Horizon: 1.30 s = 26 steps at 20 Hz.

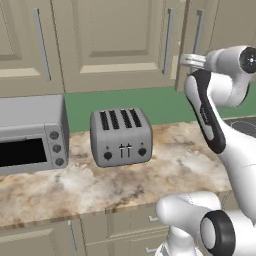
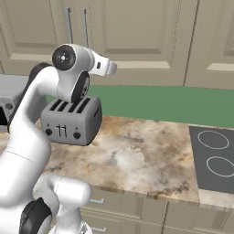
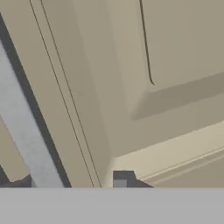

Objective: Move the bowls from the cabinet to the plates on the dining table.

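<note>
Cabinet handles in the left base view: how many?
6 handles: one above the toaster oven, one up right of the toaster, one beside it, behind the arm, and three below the counter. More may be off-frame.

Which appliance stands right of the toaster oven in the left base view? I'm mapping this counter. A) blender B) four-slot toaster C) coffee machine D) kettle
B: a grey toaster with four dark slots on top stands on the marbled counter, beside the toaster oven.
</note>
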Available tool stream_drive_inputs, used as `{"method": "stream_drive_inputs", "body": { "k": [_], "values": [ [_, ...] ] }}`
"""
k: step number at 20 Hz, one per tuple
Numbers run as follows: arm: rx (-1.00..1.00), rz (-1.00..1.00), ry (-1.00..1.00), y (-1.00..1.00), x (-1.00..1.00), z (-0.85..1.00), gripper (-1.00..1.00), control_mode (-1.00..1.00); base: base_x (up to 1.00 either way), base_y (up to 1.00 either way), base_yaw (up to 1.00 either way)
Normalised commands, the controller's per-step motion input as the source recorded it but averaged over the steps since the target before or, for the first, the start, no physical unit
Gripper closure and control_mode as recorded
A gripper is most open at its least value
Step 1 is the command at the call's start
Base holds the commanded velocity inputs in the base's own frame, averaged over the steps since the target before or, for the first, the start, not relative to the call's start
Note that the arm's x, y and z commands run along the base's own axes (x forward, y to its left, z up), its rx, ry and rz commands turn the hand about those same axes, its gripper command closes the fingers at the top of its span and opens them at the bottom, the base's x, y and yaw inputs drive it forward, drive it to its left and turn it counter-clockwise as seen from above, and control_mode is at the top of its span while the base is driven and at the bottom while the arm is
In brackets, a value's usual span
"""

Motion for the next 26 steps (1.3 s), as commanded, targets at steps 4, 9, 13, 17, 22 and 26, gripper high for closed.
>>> {"method": "stream_drive_inputs", "body": {
  "k": [4, 9, 13, 17, 22, 26],
  "values": [
    [0.06, 0.00, -0.04, -0.66, -0.99, 0.16, 1.00, -1.00, 0.00, 0.00, 0.00],
    [0.06, -0.01, -0.02, -0.62, -1.00, 0.30, 1.00, -1.00, 0.00, 0.00, 0.00],
    [0.03, -0.01, 0.00, -0.58, -1.00, 0.37, 1.00, -1.00, 0.00, 0.00, 0.00],
    [-0.02, 0.00, 0.00, -0.07, -0.70, 0.38, -1.00, -1.00, 0.00, 0.00, 0.00],
    [-0.22, 0.00, 0.03, 0.57, -0.83, 0.80, -1.00, -1.00, 0.00, 0.00, 0.00],
    [-0.47, 0.00, 0.09, 0.91, -1.00, 0.58, -1.00, -1.00, 0.00, 0.00, 0.00]
  ]
}}
